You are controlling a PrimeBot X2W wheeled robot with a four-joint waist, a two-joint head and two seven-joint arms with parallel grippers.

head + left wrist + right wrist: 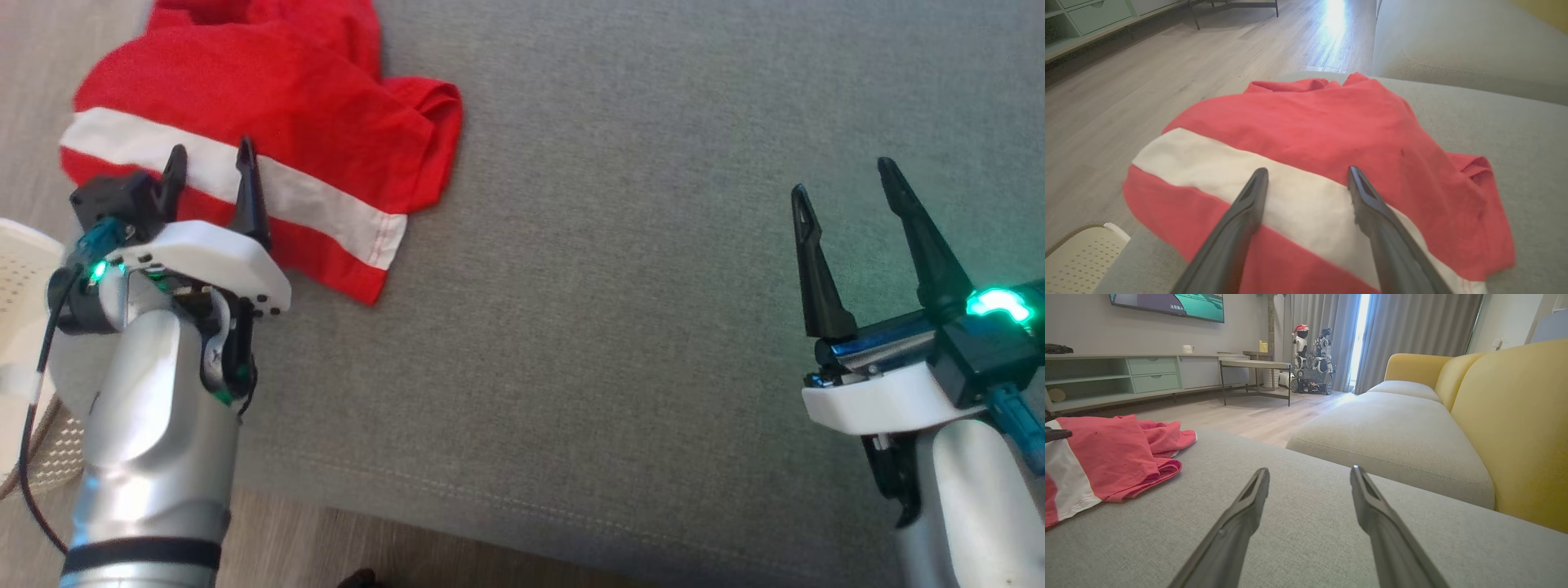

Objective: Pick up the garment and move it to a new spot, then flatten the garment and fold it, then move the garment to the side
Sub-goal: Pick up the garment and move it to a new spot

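Observation:
The garment [277, 106] is red with a white band and lies crumpled at the far left corner of the grey cushion [620, 310]. My left gripper [211, 167] hovers over its near edge, open, fingertips above the white band and nothing between them. In the left wrist view the garment [1331, 122] spreads beneath the open left gripper [1308, 173]. My right gripper [845, 188] is open over bare cushion at the right, well away from the garment. From the right wrist view the garment [1114, 453] lies to the left of the open right gripper [1310, 471].
A cream perforated basket [20, 269] stands at the left beside the cushion. Wooden floor [351, 547] runs along the cushion's near edge. A yellow sofa back [1515, 416] rises at the right, and a second seat cushion [1392, 428] lies beyond.

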